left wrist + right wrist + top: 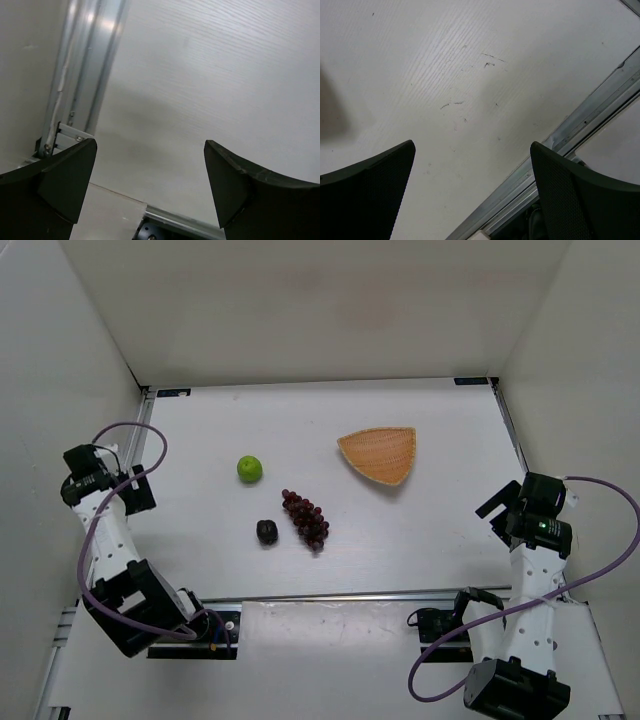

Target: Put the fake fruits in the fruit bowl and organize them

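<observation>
Three fruits lie left of one tan woven wicker basket [380, 454]: green round apple [249, 468], dark purple round fruit [267, 532], red-purple grape bunch [306, 518], long axis far-left to near-right. Left gripper [150, 150], right gripper [472, 150]: fingers wide apart, empty

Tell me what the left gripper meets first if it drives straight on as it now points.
Probably the bare table. The open left gripper looks down at white surface beside the metal rail, with nothing standing in between.

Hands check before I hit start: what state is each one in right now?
Left hand: open, holding nothing.
Right hand: open, holding nothing.
</observation>
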`<action>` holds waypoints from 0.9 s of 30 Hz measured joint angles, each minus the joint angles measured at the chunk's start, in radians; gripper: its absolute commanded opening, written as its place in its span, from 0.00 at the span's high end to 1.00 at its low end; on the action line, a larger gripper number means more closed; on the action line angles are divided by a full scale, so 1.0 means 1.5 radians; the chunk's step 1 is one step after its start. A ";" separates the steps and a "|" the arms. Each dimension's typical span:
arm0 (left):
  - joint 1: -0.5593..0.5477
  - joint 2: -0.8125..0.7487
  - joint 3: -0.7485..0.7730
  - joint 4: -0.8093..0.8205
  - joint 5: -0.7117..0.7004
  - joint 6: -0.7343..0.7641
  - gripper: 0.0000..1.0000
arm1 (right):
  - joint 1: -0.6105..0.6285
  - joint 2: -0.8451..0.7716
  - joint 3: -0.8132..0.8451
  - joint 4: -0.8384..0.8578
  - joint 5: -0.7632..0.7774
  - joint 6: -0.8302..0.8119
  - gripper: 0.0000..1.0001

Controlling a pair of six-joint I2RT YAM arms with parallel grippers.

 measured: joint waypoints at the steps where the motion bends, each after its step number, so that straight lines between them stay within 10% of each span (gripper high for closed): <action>1: -0.003 -0.004 0.002 -0.008 0.029 0.013 0.00 | 0.000 0.000 0.000 0.000 -0.004 -0.003 0.00; 12: -0.436 0.201 0.227 -0.054 0.057 0.039 0.00 | 0.004 0.043 0.000 0.008 -0.108 -0.019 0.00; 27: -0.552 0.587 0.406 -0.061 0.014 0.007 0.05 | 0.015 0.035 -0.017 0.017 -0.154 -0.015 0.00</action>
